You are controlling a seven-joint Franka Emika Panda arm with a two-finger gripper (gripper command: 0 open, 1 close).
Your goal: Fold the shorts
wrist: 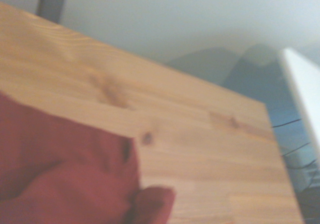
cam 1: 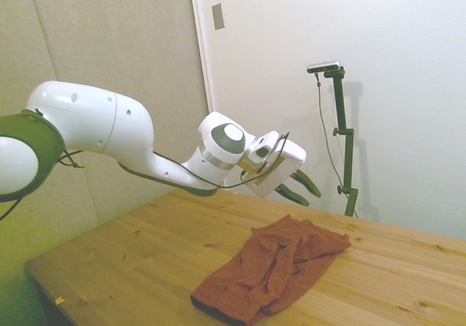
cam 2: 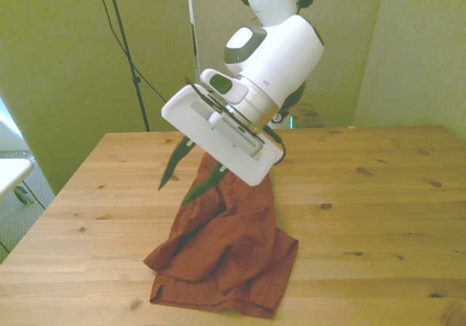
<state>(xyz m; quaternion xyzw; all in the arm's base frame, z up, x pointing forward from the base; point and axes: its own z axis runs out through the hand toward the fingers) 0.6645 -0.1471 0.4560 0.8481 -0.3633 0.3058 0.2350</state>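
The rust-orange shorts (cam 1: 273,268) lie crumpled in a loose heap on the wooden table (cam 1: 131,260). In the front view the shorts (cam 2: 226,253) stretch from under the arm toward the table's near edge. My gripper (cam 1: 312,198) hangs tilted in the air above the far end of the heap, clear of the cloth. In the front view the gripper (cam 2: 175,193) stands open, its two dark fingers spread with nothing between them. The wrist view shows a blurred corner of the shorts (wrist: 60,174) on bare table (wrist: 200,149).
A white surface (cam 2: 11,169) juts in at the front view's left edge, beyond the table. Bare wood (cam 2: 378,195) spreads across the front view's right half. A light wall stands close behind the table in the side view.
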